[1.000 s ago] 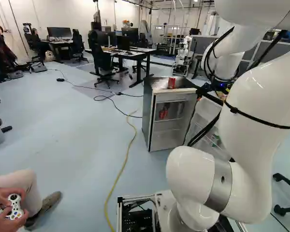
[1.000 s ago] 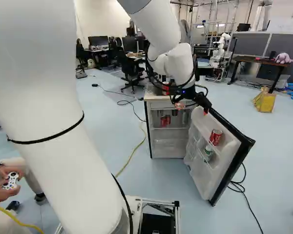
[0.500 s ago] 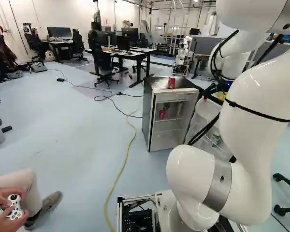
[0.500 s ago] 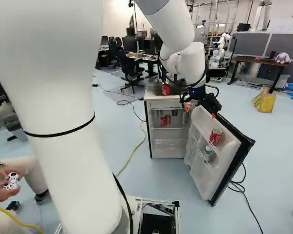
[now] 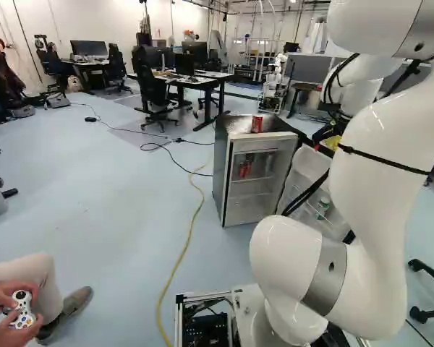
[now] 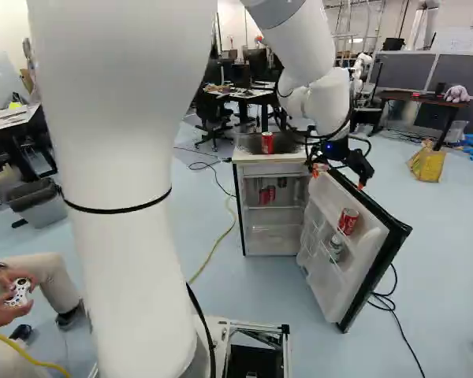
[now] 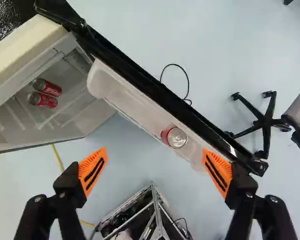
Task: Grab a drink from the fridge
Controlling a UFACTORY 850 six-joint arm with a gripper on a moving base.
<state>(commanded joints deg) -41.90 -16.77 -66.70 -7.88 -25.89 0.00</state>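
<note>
well, the gripper [image 6: 338, 177] hung wide open over the fridge door [image 6: 309, 244], holding nothing! ahead, between its fingers, stood a red can [image 7: 177, 137], silver lid up, on the door's shelf, nearer the outer end. the door's black rim [image 7: 155, 90] ran beside it, close to one finger; the can's opposite side faced open room. two more red cans [image 7: 47, 88] sat inside the fridge [image 7: 25, 56].

Red cans [image 7: 49, 88] stand in the open fridge [image 6: 270, 168] (even in its door [image 6: 311, 272]).
</note>
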